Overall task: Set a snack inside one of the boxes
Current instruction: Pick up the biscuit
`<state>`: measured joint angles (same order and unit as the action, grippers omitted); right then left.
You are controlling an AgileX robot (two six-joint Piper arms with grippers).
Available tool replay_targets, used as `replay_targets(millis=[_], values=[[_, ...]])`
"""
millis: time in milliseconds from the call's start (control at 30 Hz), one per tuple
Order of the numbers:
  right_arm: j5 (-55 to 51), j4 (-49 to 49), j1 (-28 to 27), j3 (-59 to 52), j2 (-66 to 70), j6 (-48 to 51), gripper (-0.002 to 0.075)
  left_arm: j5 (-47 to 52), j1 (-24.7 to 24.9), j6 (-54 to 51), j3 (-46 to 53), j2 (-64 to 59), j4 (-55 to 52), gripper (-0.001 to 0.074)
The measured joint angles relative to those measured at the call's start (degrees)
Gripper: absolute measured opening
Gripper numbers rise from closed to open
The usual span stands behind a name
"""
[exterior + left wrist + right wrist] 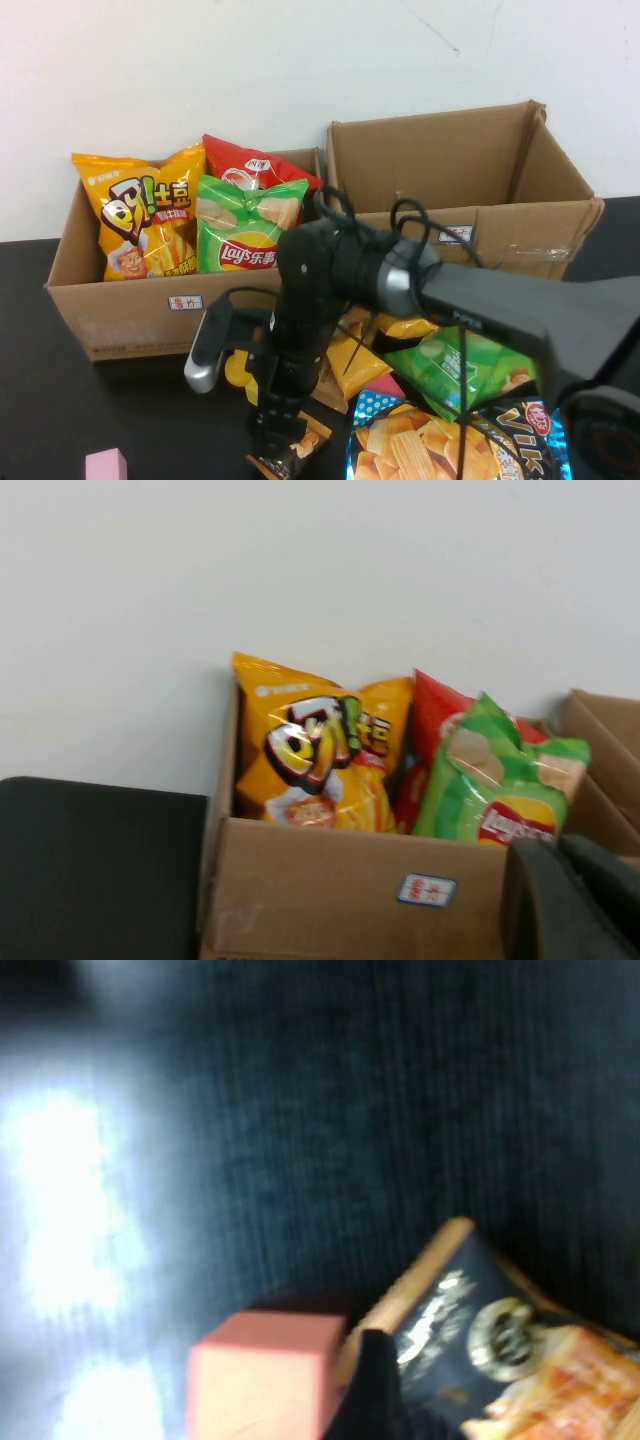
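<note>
Even, bright room light fills the high view; the right wrist view is badly blurred, with white glare on the desk (60,1200)

Black table (60,400) w/ two cardboard boxes (120,310), loose snack bags (440,440), pink block (106,466).

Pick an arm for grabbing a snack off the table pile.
Right. Its tool is already down over the dark snack bag at the pile's near edge. The left tool isn't over the pile; its camera only faces the left box.
</note>
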<state>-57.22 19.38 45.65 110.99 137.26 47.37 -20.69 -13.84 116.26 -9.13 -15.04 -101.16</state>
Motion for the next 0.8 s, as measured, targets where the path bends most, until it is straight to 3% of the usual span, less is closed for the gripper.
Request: replay_targets(millis=[233, 633, 700, 800], values=[[0.92, -3.47, 0.0, 2.13, 4.54, -5.16, 0.061, -0.9, 0.37, -2.15, 0.0, 0.0, 0.0, -0.0001], [1.18, -4.32, 0.77, 2.65, 7.65, -2.96, 0.0606, -1.03, 0.37, -2.63, 0.0, 0.0, 0.0, -0.0001], [1.22, -4.55, 0.9, 2.75, 7.79, -3.1, 0.0574, -1.07, 0.37, -2.63, 0.0, 0.0, 0.0, 0.0], [1.51, -4.9, 0.9, 2.86, 7.92, -3.77, 0.045, -1.07, 0.37, -2.77, 0.0, 0.0, 0.0, -0.0001]])
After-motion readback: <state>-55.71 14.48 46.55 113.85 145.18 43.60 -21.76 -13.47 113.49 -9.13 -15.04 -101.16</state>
